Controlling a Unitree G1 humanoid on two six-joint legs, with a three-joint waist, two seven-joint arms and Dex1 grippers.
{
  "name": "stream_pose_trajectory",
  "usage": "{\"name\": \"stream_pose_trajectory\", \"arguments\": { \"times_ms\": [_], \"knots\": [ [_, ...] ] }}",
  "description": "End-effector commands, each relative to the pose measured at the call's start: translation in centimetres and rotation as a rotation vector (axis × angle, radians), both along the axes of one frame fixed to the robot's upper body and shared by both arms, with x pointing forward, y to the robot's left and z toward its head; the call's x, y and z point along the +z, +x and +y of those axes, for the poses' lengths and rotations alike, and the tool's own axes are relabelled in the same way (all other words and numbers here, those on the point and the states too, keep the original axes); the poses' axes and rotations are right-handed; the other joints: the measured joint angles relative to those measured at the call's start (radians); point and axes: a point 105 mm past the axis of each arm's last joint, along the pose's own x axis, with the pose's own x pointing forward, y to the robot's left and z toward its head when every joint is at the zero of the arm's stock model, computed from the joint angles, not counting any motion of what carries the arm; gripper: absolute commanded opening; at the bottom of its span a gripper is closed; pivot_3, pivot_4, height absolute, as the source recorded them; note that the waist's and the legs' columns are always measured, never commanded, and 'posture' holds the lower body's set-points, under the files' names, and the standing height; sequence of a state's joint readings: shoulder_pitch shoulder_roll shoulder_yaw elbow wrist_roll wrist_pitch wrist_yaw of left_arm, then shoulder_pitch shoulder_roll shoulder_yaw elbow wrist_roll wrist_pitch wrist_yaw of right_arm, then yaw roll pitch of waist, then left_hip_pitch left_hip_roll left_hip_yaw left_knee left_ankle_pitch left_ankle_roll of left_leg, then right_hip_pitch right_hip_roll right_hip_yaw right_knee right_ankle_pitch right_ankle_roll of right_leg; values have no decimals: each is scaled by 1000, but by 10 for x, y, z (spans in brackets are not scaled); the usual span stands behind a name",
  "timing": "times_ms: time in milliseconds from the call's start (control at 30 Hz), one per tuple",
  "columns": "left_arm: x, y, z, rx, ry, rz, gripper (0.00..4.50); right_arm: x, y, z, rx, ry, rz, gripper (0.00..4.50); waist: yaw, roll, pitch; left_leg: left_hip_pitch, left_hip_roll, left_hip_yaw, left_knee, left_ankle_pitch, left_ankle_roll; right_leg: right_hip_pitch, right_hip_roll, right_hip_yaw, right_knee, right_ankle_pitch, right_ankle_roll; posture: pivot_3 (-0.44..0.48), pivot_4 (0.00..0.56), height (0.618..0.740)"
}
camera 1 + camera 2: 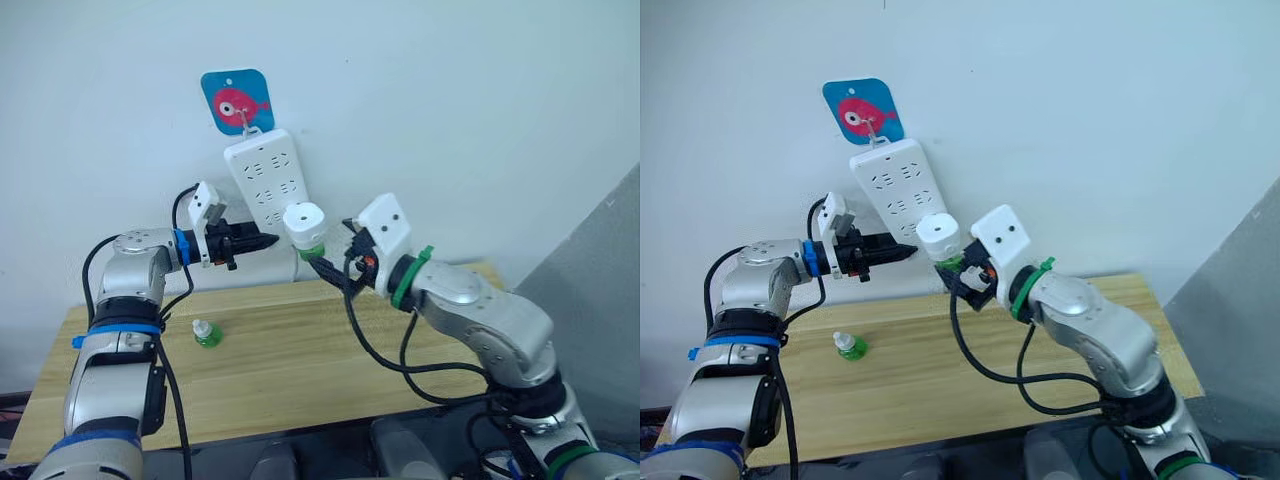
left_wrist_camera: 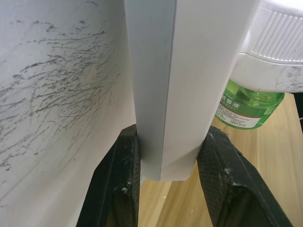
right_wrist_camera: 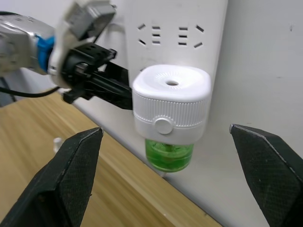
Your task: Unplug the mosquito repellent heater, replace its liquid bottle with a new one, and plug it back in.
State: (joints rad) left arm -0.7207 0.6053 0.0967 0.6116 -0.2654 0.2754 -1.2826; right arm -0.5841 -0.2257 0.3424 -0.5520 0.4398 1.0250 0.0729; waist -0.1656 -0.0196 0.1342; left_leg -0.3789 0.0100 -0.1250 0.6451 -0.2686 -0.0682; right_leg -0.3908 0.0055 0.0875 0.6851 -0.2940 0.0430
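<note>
Heater (image 3: pixel 171 101) sits plugged into the power strip's (image 1: pixel 263 177) lower end. Your left gripper (image 1: pixel 252 242) clamps the strip's bottom edge, steadying it. Spare green bottle (image 1: pixel 206 333) lies near the tabletop's (image 1: pixel 300 370) left edge. Right gripper (image 3: pixel 175 175) hangs wide apart facing the heater; fitted bottle (image 3: pixel 169 155) shows green liquid. Looks like the unplug step, either first or last: close on the body, pull straight out.

White wall (image 1: pixel 450 100) fills the top and centre of the frame, evenly lit. A blue hook plate (image 1: pixel 237 100) with a pink fish sits upper left of centre on it. Close up, the wall surface shows dark scuff marks (image 2: pixel 61 90). A wooden table (image 1: pixel 300 370) spans the lower half, butted against the wall, pale grain running across. At the right edge, a grey panel (image 1: pixel 600 290) slants up.
</note>
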Motion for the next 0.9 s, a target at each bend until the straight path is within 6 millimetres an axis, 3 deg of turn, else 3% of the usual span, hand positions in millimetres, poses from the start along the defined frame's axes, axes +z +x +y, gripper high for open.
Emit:
{"name": "stream_pose_trajectory", "arguments": {
  "times_ms": [33,333,900],
  "knots": [
    [9,-2,-4,-8,5,-34,1310,14,6,8,-52,13,-58,4500,0,0,0,0,0,-1,0,0,0,0,0,-1,0,0,0,-174,121,728],
    [7,-5,-6,1,3,-32,1310,20,11,28,-96,51,-71,4500,-1,1,1,-1,-1,-4,0,0,0,0,0,-4,0,0,0,-168,130,728],
    [8,-5,-7,3,6,-39,1310,20,27,37,-116,103,-52,4500,-2,3,2,-2,-2,-11,0,0,0,1,0,-14,1,0,-2,-157,118,728]
  ]
}}
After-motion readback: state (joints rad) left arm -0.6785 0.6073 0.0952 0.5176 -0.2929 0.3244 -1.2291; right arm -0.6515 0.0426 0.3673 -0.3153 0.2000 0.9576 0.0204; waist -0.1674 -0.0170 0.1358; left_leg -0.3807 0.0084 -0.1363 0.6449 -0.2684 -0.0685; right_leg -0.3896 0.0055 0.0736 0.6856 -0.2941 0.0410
